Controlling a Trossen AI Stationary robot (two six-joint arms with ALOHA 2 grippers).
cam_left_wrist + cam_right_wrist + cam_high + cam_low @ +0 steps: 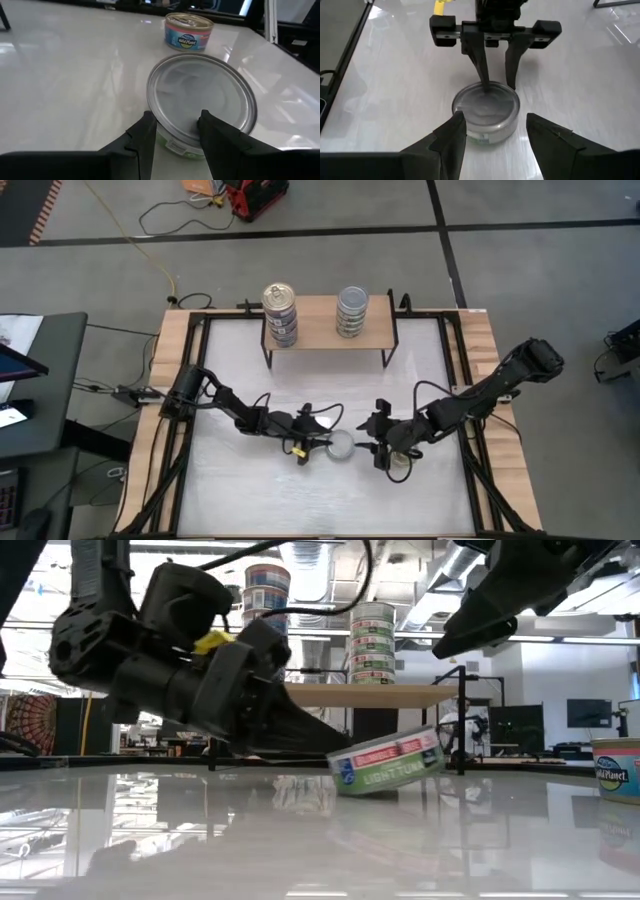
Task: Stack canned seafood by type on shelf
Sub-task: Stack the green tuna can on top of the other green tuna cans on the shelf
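A silver-topped tin of canned seafood (200, 95) with a "light tuna" label (390, 765) sits tilted in the middle of the table. My left gripper (175, 132) reaches it nearly level from the table's left, fingers a little apart. My right gripper (492, 145) hangs open above and to the right of it, touching nothing. A gold-topped tin (189, 31) stands on its base on the table, under the right gripper (382, 448). On the shelf (320, 330) stand a gold-topped stack (281, 310) and a silver-topped stack (352, 310). My left gripper has its two fingertips (486, 90) on the tin's lid, at the rim (172, 125) facing the table's left. The fingers slant slightly down from the left and stand apart, not across the tin's width. The tin is tilted, lid toward the gripper and right side (440, 750) raised.
The shelf's black legs (268, 358) stand on the far half of the white tabletop (250, 500). Wooden strips (165, 350) and black frame rails run along the table's left and right sides. Bare tabletop lies near the front edge.
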